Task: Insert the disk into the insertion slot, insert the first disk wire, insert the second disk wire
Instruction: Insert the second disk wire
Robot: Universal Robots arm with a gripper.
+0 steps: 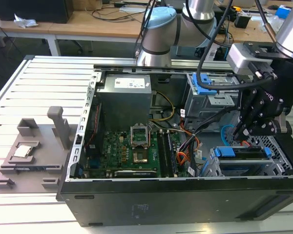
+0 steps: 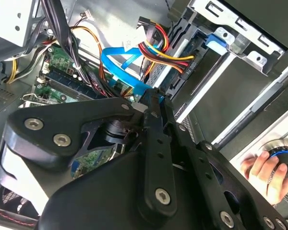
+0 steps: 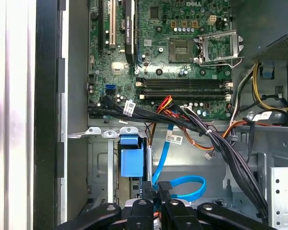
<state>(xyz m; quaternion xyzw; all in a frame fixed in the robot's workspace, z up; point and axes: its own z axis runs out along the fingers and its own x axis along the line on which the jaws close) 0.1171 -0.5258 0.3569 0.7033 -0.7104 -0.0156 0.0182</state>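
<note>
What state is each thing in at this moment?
Disk: seated in the insertion slot.
Second disk wire: looped, free end by the gripper.
Gripper: fingers together above the disk.
Processor socket: open, empty.
Computer case: side panel off.

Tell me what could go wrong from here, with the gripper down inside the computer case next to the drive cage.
1. The gripper looks shut on the light-blue cable, which curves in a tight loop. A pull could kink it or let it slip out.
2. The black cable bundle runs close by and might snag the gripper.
3. A person's hand is near the arm in the second wrist view, so a swing could strike it.
</note>
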